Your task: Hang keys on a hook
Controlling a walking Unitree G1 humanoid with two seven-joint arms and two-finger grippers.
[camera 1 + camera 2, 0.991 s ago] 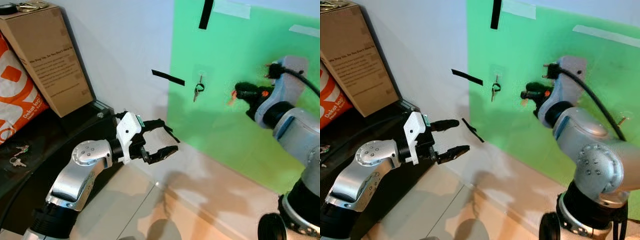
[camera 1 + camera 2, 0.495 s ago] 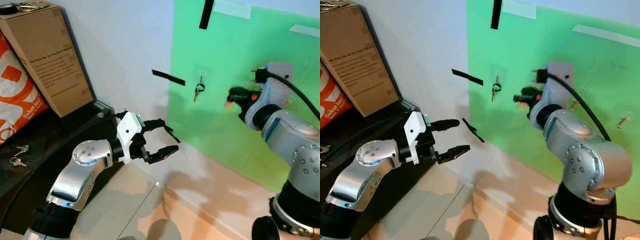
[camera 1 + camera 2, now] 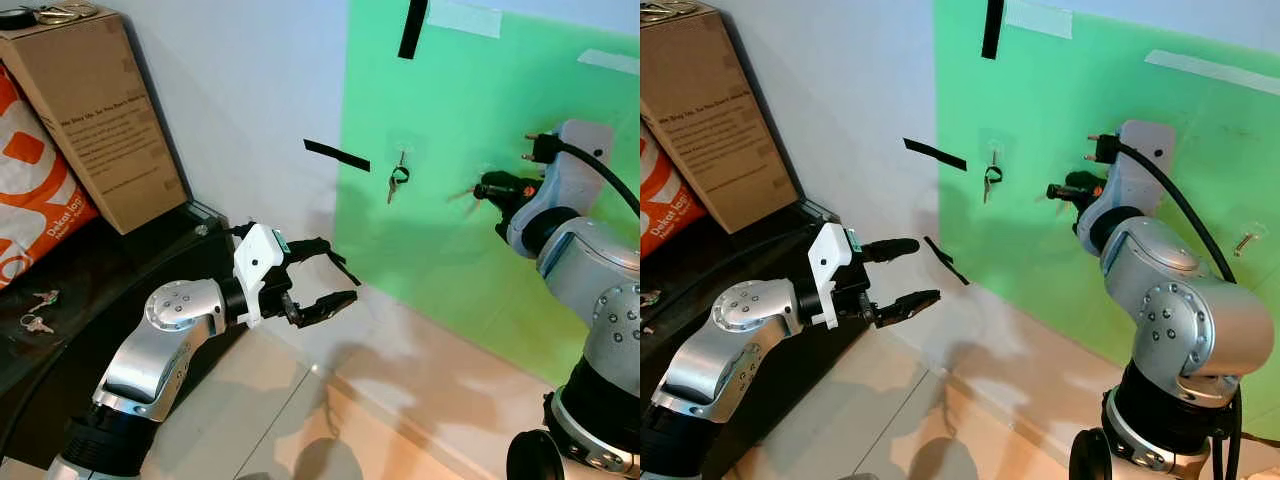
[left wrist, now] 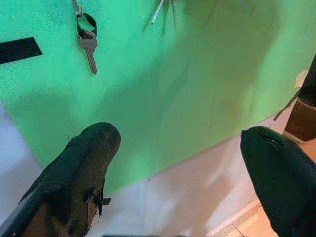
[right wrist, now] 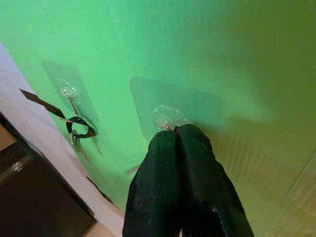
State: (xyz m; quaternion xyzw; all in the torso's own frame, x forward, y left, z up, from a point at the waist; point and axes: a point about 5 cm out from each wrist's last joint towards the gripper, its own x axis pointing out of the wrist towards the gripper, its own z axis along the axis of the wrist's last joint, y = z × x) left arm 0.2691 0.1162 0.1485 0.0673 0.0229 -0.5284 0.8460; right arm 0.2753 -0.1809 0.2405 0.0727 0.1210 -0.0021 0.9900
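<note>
A green board (image 3: 450,130) is fixed to the white wall. One key on a black ring (image 3: 397,180) hangs from a clear stick-on hook on it. My right gripper (image 3: 482,188) is up against the board to the right of that key. Its fingers (image 5: 175,163) are pressed together, with their tips at a second clear hook (image 5: 168,117). A thin key (image 3: 462,191) sticks out from the tips toward the left. My left gripper (image 3: 322,275) hovers lower down in front of the wall, open and holding nothing. The hung key (image 4: 88,40) shows past its fingers.
A dark table (image 3: 90,270) on the left carries a cardboard box (image 3: 95,110), an orange bag (image 3: 30,190) and a spare set of keys (image 3: 35,310). Black tape strips (image 3: 336,154) mark the wall. Another clear hook (image 3: 1245,240) sits further right on the board. Pale tiled floor lies below.
My right gripper swung left along the board half a second ago and has come back right, its tips now at the second hook. The left arm has not moved.
</note>
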